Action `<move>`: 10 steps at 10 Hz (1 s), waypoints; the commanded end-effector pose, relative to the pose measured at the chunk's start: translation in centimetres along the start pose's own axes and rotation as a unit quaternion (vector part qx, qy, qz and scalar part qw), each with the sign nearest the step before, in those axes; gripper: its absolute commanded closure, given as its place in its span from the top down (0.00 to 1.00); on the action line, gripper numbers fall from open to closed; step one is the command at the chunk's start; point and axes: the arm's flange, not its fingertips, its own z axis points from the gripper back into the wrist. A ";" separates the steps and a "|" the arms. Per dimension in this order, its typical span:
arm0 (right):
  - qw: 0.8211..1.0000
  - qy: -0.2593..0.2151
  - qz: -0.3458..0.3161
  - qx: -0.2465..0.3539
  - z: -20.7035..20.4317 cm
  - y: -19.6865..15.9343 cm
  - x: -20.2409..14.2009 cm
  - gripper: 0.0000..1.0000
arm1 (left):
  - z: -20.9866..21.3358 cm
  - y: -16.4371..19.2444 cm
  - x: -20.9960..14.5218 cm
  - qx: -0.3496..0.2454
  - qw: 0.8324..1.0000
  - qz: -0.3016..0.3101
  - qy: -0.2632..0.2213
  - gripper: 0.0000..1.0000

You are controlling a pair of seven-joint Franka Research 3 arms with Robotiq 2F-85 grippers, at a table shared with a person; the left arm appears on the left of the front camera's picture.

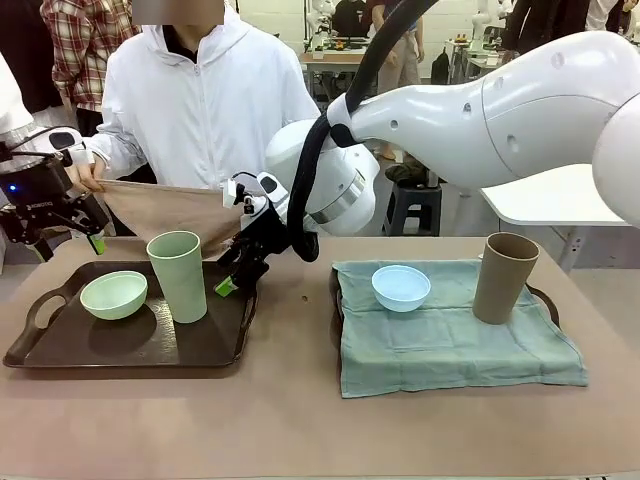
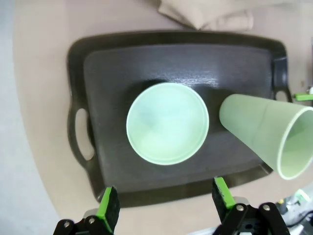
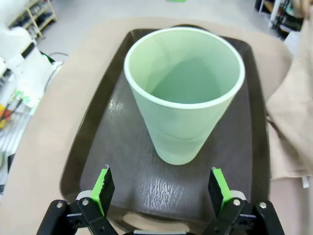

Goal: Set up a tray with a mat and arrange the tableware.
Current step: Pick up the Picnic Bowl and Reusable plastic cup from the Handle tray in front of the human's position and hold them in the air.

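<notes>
Front view: your left jaws stand apart and empty over the far-left corner of the dark tray (image 1: 100,340) — your right jaws, also apart and empty, hang at its right rim, just beside the green cup (image 1: 178,275). The green bowl (image 1: 113,295) sits on the tray left of that cup. Behind it, a person (image 1: 210,100) holds a beige mat (image 1: 170,212). The blue bowl (image 1: 401,287) and brown cup (image 1: 505,277) stand on a teal cloth (image 1: 450,345) to the right.
</notes>
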 end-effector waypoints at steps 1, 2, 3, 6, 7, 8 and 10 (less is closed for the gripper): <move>0.999 -0.035 -0.020 -0.018 -0.3 -0.6 -0.1 1.00 | -1.4 0.5 -0.2 -0.018 0.999 -0.028 -0.030 1.00; 0.999 -0.035 -0.024 -0.016 -1.1 -0.8 -0.3 1.00 | -2.1 0.5 0.1 -0.013 0.999 -0.037 -0.026 1.00; 0.999 -0.033 -0.037 -0.011 -1.9 -1.1 -0.5 1.00 | -2.9 0.5 0.4 -0.009 0.999 -0.043 -0.029 1.00; 0.999 -0.028 -0.038 0.013 -4.4 -1.7 -0.3 1.00 | -4.6 0.5 1.3 0.004 0.999 -0.043 -0.022 1.00; 0.999 -0.019 -0.035 0.010 -4.8 -1.7 -0.1 1.00 | -4.8 0.6 1.4 0.005 0.999 -0.042 -0.022 1.00; 0.999 -0.017 -0.034 0.000 -5.2 -2.0 0.3 1.00 | -5.1 0.5 1.5 0.019 0.998 -0.047 -0.023 1.00; 0.999 -0.015 -0.030 -0.009 -6.1 -2.3 1.0 1.00 | -5.6 0.2 1.5 0.021 0.997 -0.063 -0.025 1.00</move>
